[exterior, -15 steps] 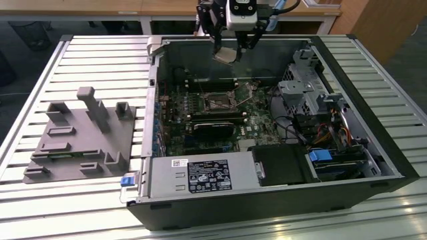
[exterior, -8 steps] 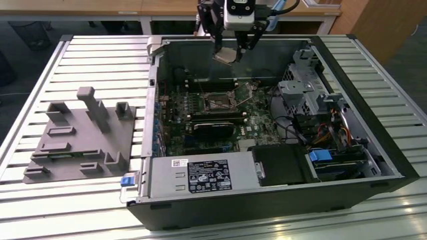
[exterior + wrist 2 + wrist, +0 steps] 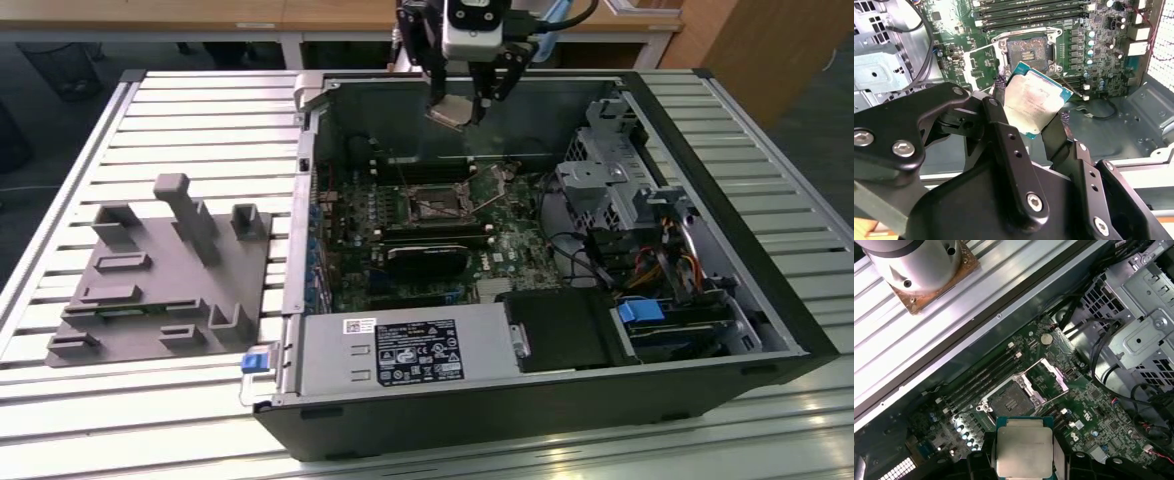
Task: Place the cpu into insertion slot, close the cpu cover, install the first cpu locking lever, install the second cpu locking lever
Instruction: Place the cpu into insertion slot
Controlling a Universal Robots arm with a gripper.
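Hanging over the far side of the open computer case (image 3: pixel 441 420), the tool (image 3: pixel 461 102) grips the cpu (image 3: pixel 450 112) by its edges — both fingers (image 3: pixel 1004 140) closed tight on it. Down below, the insertion slot (image 3: pixel 1009 402) sits bare — its cpu cover (image 3: pixel 1046 377) is flipped open beside it.

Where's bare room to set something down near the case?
Bare table slats lie on the exterior view's left, all around the grey holder block. Inside the computer case it is crowded: cables, board, with the hand holding the chip above.
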